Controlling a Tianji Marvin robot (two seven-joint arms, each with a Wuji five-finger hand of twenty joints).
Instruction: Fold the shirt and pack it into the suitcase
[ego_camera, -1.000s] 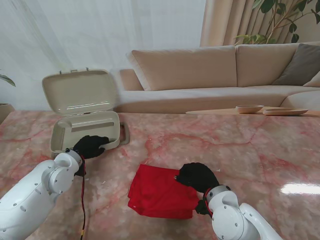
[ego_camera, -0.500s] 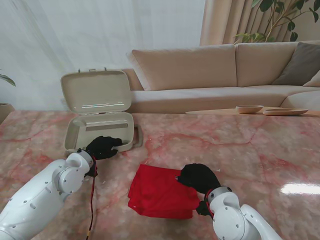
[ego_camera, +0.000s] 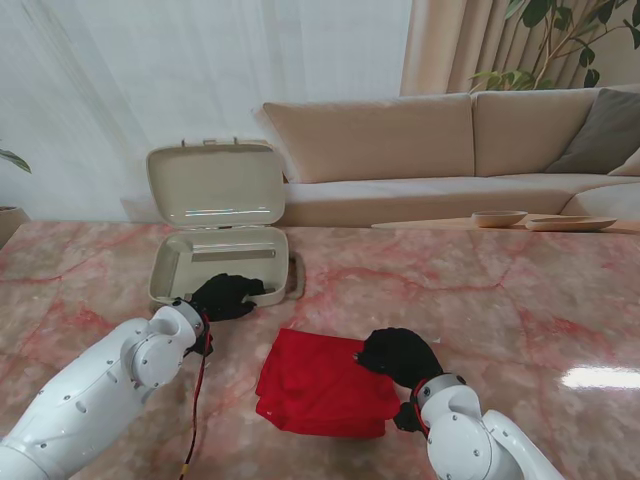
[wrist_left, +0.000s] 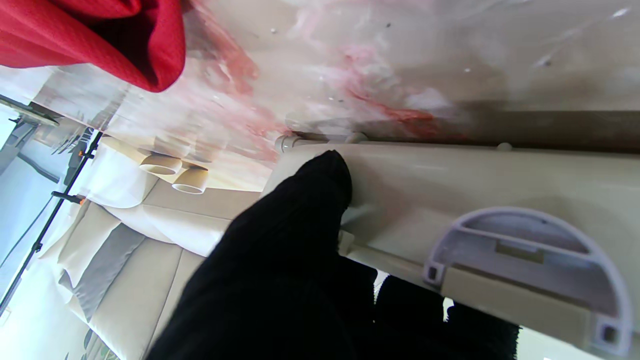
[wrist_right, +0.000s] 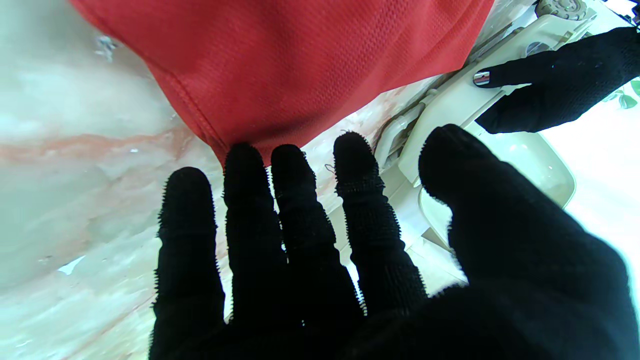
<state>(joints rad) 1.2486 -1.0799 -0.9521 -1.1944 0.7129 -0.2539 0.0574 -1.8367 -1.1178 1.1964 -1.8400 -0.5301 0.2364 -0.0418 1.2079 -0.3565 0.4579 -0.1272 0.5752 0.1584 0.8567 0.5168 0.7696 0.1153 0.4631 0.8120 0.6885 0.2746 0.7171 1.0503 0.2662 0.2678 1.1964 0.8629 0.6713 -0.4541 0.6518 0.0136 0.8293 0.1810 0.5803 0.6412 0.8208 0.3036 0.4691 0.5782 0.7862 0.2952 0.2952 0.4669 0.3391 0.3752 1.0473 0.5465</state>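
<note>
The folded red shirt (ego_camera: 315, 385) lies on the marble table, also seen in the right wrist view (wrist_right: 300, 55). The beige suitcase (ego_camera: 170, 275) stands open, its lid (ego_camera: 215, 185) upright, just beyond the shirt on the left. My left hand (ego_camera: 228, 296) is part open over the suitcase's near rim, thumb on the outer wall (wrist_left: 450, 175) and fingers (wrist_left: 410, 305) hooked inside. My right hand (ego_camera: 398, 355) rests at the shirt's far right corner, fingers (wrist_right: 290, 200) straight and apart, holding nothing. The right wrist view also shows the suitcase (wrist_right: 450, 105) and my left hand (wrist_right: 560, 85).
The suitcase's handle (ego_camera: 297, 275) sticks out on its right side. A red cable (ego_camera: 195, 400) hangs along my left arm. Behind the table are a beige sofa (ego_camera: 400, 140) and a low table with bowls (ego_camera: 498, 217).
My left hand has dragged the open suitcase to the right across the table, closer to the shirt. The right hand and shirt have stayed put.
</note>
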